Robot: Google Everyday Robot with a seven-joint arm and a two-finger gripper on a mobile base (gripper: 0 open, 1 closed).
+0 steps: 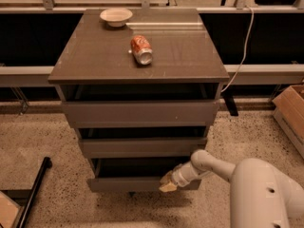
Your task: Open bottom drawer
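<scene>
We see the bottom drawer (123, 184) at the foot of the cabinet (71, 108), close to the floor (38, 146). Its flat grey-brown front looks shorter and narrower than the two above it, and a dark gap runs along its upper edge. The pincer (168, 182) sits at the right end of that front, up against its top edge. It is partly open and closing, but we cannot tell whether it grips the front. The pale arm (259, 184) reaches in from the lower right corner.

Above are the middle drawer (142, 147) and the top drawer (140, 113), each with a dark gap over it. On the counter (190, 56) a red can (142, 50) lies on its side near the middle, and a pale bowl (116, 16) stands upright near the far edge, well apart from the can.

A white cable (242, 51) hangs down to the right of the cabinet. A cardboard box (290, 110) rests on the floor at the right edge, and a black bar (33, 194) slants across the lower left.
</scene>
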